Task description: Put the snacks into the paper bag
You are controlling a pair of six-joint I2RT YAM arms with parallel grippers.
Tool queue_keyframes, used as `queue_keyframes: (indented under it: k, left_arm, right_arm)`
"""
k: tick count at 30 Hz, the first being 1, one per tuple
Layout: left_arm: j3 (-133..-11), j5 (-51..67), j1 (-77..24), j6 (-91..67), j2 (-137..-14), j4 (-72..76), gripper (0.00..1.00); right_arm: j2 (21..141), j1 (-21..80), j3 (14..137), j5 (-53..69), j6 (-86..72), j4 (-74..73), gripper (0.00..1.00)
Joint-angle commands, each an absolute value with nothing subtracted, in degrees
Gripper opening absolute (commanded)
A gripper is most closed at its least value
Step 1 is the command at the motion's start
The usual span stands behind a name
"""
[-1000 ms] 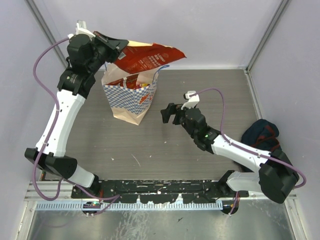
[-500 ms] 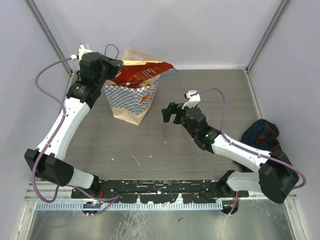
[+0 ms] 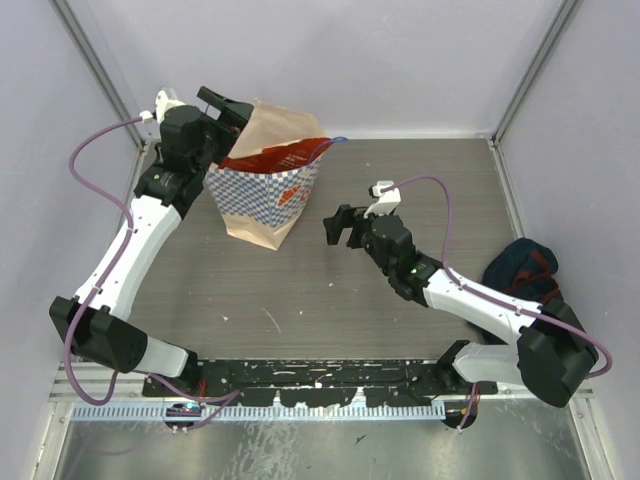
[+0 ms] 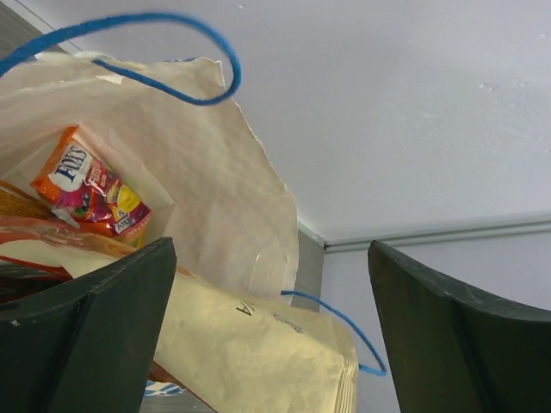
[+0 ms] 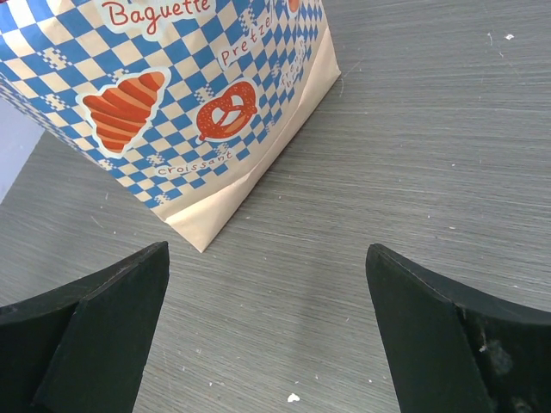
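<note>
Above the paper bag (image 3: 262,195) rim, the left jaws gape, released and empty; the red chip bag (image 3: 283,153) pokes from its mouth. Beside it over the counter (image 3: 300,290), the right jaws hang spread, empty too.

This looked like a robotics lab test cell. Plain pale walls (image 3: 400,60) closed it in on three sides, meeting at bare metal posts (image 3: 533,70). A dark wood-grain bench (image 3: 330,300) formed its floor. The white left arm (image 3: 125,250) and right arm (image 3: 470,300) stood on a black rail (image 3: 320,375) at the near edge, trailing exposed purple cable (image 3: 446,225).
</note>
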State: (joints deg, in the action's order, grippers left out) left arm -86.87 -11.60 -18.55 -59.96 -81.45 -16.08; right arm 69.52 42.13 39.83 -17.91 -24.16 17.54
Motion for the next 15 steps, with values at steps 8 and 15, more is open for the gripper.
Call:
queue_keyframes:
  k: [8, 15]
  left_arm:
    - [-91.56, -9.14, -19.90, -57.16, -77.72, -12.26, 0.89]
    - [-93.18, -16.49, -27.83, -39.24, -75.58, -20.89, 0.84]
  right_arm:
    - [69.14, 41.82, 40.41, -18.32, -24.57, 19.07, 1.00]
    - [69.09, 41.79, 40.52, -18.15, -24.37, 18.84, 1.00]
